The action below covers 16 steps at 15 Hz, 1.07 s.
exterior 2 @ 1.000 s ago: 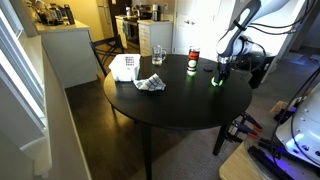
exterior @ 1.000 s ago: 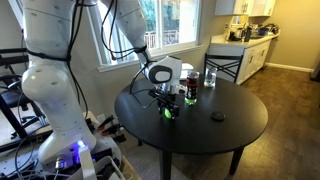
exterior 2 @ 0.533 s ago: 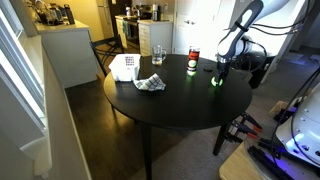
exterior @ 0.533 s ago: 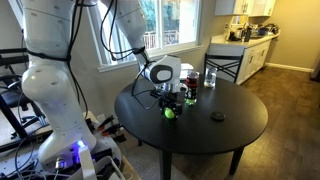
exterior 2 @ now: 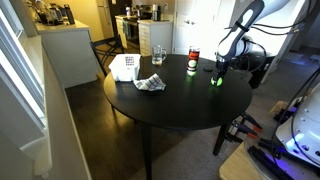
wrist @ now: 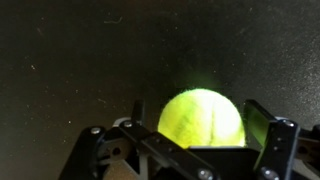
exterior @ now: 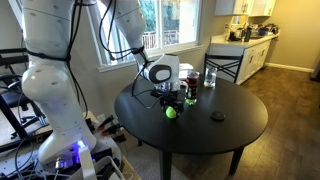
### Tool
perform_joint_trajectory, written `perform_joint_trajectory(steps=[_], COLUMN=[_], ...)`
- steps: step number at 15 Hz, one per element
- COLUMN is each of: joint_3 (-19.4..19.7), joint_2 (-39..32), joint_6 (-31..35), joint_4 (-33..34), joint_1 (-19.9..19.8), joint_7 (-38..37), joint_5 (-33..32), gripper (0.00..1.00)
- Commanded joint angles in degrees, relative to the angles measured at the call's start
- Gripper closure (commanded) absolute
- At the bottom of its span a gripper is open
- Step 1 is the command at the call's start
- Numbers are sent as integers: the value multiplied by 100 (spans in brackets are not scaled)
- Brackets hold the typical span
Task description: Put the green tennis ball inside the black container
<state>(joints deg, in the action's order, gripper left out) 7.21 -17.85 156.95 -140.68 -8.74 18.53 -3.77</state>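
The green tennis ball (wrist: 200, 118) lies on the dark round table (exterior: 240, 125). It also shows in both exterior views (exterior: 171, 113) (exterior 2: 213, 81). My gripper (wrist: 200, 135) is low over the ball with one finger on each side. It is open, with a small gap at the left finger. It shows in both exterior views (exterior: 169, 103) (exterior 2: 218, 72). The black container (exterior: 190, 93), a dark upright tube with a red top, stands just beyond the ball. In an exterior view (exterior 2: 192, 63) it stands apart from the gripper.
A clear drinking glass (exterior: 210, 77) (exterior 2: 157, 55) stands further back on the table. A flat small black disc (exterior: 217, 116) lies near the middle. A white basket (exterior 2: 125, 67) and a crumpled cloth (exterior 2: 150, 84) lie on the far side. A chair (exterior: 224, 66) stands behind the table.
Hardly anything. The gripper stays around the ball and has shifted only very slightly. The ball rests in the same place.
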Motion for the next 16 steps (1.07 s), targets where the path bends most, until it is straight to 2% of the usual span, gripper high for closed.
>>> perform_joint_trajectory(steps=[1, 6, 16], joint_3=[-107, -111, 249], joint_2=[106, 81, 89], joint_6=[308, 567, 1158], joint_4=[-254, -355, -405], joint_1=[-135, -116, 19], joint_7=[130, 144, -75], joint_5=[-100, -197, -941], gripper=[0, 0, 0])
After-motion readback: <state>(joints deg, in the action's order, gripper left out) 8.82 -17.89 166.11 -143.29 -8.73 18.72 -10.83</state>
